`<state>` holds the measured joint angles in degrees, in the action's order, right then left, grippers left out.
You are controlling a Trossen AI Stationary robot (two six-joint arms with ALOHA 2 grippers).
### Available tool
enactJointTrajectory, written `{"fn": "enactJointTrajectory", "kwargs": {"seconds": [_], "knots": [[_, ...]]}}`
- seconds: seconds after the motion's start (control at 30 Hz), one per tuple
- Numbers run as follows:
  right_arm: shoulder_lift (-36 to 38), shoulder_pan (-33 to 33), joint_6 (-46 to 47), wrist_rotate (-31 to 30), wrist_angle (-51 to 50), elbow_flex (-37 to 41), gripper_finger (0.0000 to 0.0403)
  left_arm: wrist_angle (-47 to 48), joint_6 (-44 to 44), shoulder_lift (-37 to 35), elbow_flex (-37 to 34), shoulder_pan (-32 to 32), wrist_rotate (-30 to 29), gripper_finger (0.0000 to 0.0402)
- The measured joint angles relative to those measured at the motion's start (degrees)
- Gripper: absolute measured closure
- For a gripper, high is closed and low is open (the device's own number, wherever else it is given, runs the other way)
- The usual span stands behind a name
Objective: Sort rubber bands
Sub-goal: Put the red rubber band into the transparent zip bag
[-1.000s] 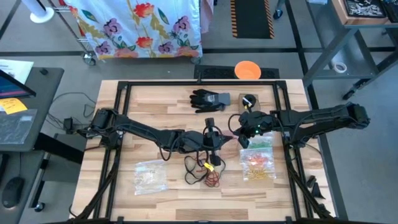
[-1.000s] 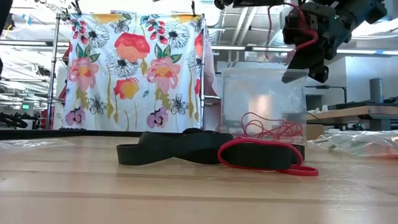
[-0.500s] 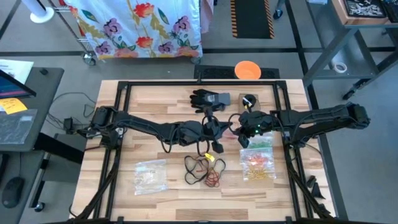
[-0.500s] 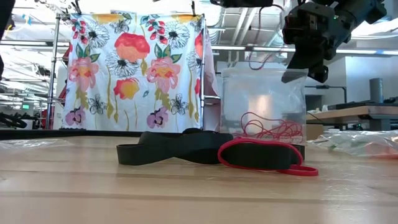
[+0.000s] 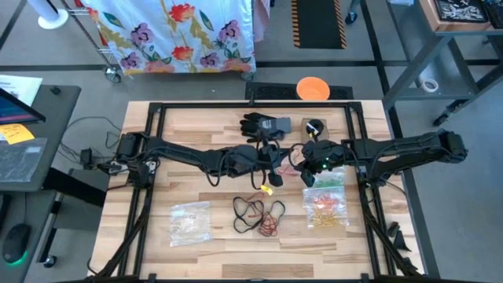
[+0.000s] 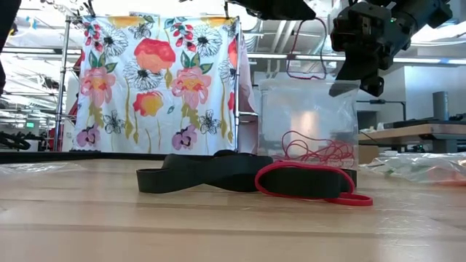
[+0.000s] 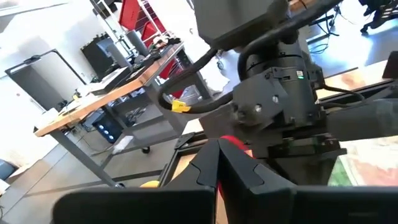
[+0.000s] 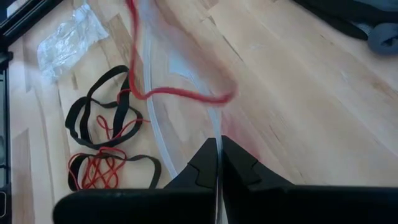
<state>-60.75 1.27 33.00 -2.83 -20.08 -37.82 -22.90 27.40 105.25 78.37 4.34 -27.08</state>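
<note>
Left tool (image 5: 277,157) pressed together on a red band (image 6: 304,51), raised above mid-table, just beside the right tool. Band dangled in the air as a loop, over a clear bag (image 6: 309,120). Right tool (image 5: 308,174) pinched tight on the bag's rim, holding it upright near the table's (image 5: 196,134) right side. More red bands (image 6: 317,151) inside that bag. Remaining bands (image 5: 259,214), black and red, piled loose on the table toward its front middle. Two flat bags (image 5: 191,222) either side of the pile. Glove (image 5: 266,125) at the table's far edge.
</note>
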Motion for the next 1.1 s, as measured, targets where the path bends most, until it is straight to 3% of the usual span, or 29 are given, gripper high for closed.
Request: {"fn": "enactJointTrajectory", "kwargs": {"seconds": [0.63, 1.1], "knots": [[0.0, 0.0, -0.5, -0.1, 0.1, 0.0, 0.0391, -2.9, 4.8, 0.0, 0.0, -0.2, -0.2, 0.0401], [0.0, 0.0, -0.5, -0.1, 0.5, 0.0, 0.0391, 5.2, -0.4, 0.0, 0.0, -0.3, 4.9, 0.0401]]}}
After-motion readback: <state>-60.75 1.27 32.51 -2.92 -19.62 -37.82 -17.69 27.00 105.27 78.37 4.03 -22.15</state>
